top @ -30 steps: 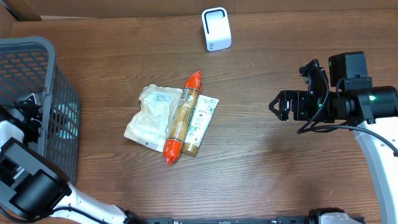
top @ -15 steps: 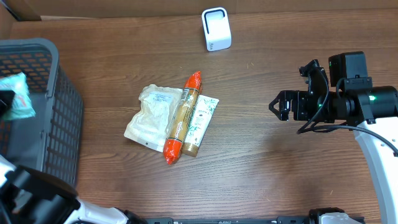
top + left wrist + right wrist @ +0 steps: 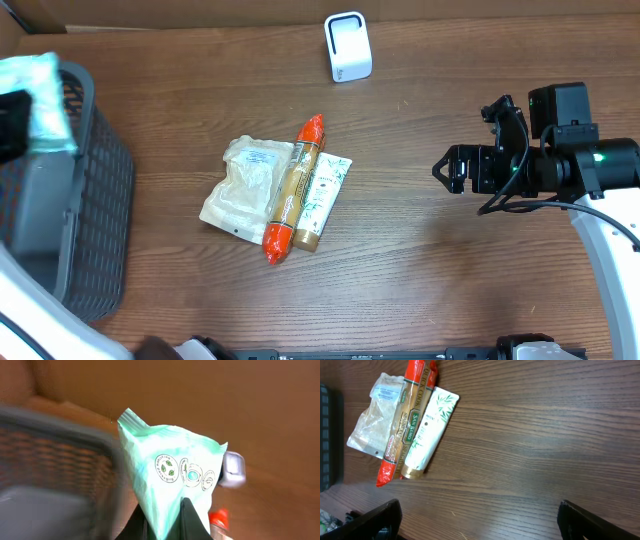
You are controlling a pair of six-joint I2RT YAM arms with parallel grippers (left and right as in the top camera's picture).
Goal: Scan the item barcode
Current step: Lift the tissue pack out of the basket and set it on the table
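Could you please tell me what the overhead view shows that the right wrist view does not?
Only overhead: the white scanner at the far edge, and the green packet held up at far left. Only right wrist: legible print on the wrappers. Both: the clear pouch, orange-ended packet and tube lying together on the wooden table.

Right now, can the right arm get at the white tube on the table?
Probably yes. The right arm has its jaws open and empty, and only bare table lies between it and the white tube, which is on the near side of the pile. The long orange packet touches its far edge.
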